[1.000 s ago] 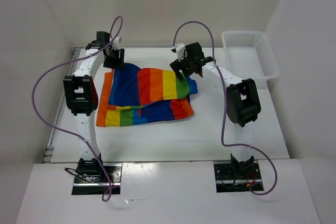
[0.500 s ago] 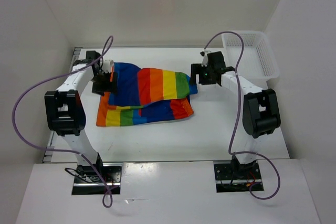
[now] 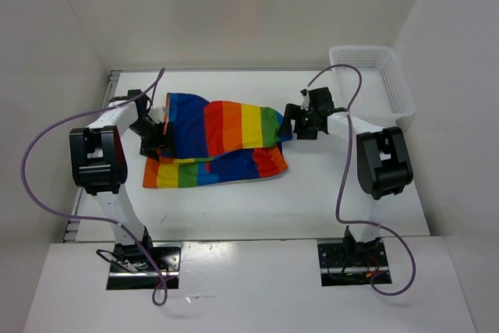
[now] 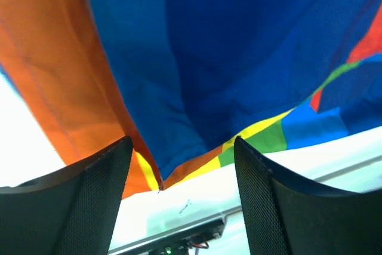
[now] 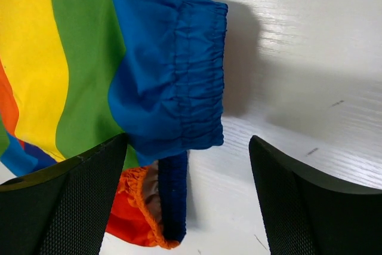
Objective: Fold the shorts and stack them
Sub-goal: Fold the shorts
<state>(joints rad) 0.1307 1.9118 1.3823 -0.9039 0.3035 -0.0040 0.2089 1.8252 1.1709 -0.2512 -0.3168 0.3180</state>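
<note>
Between the two arms, mid-table, we log the shorts [image 3: 214,144]: partly doubled over, long axis running left to right. Left gripper [image 3: 153,135] sits at the orange left end, fingers spread, nothing pinched. Right gripper [image 3: 295,122] faces the blue elastic hem at the right end, likewise spread and empty. Each claw is nearest its own end, so we judge both must close there. Count: one pair of shorts, one white mesh basket [image 3: 399,91] well apart at far right, two grippers.
</note>
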